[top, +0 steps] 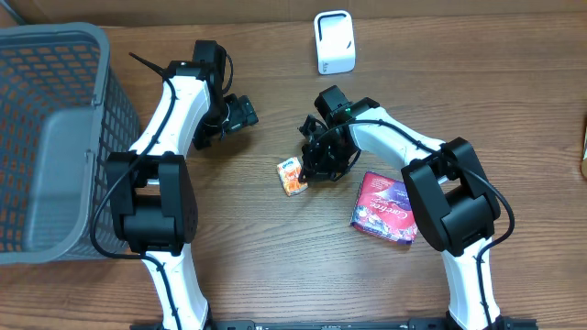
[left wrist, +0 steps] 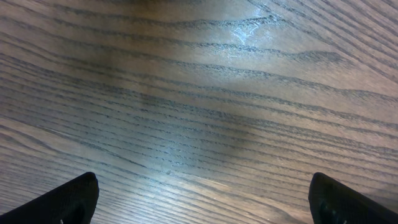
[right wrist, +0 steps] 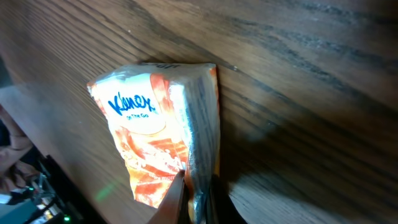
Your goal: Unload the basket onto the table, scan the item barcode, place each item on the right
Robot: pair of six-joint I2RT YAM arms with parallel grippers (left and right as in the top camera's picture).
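Overhead, the tissue pack (top: 293, 175) lay flat near the middle of the table (top: 275, 266). It touched my right gripper (top: 315, 165) on the side toward my left arm. Through the right wrist camera I saw those jaws pinched shut on one thin edge of the pack. Its long axis ran away from my fingertips (right wrist: 176, 202), printed face up (no barcode in sight there, so I judged it was underneath or on a side I couldn't see). My left gripper (top: 240, 112) stood spread wide over bare wood, holding nothing, and farther from the pack than the right. The white scanner (top: 333, 41) sat well apart toward the far edge, beyond my right wrist, so the carry looked like the right arm's job.
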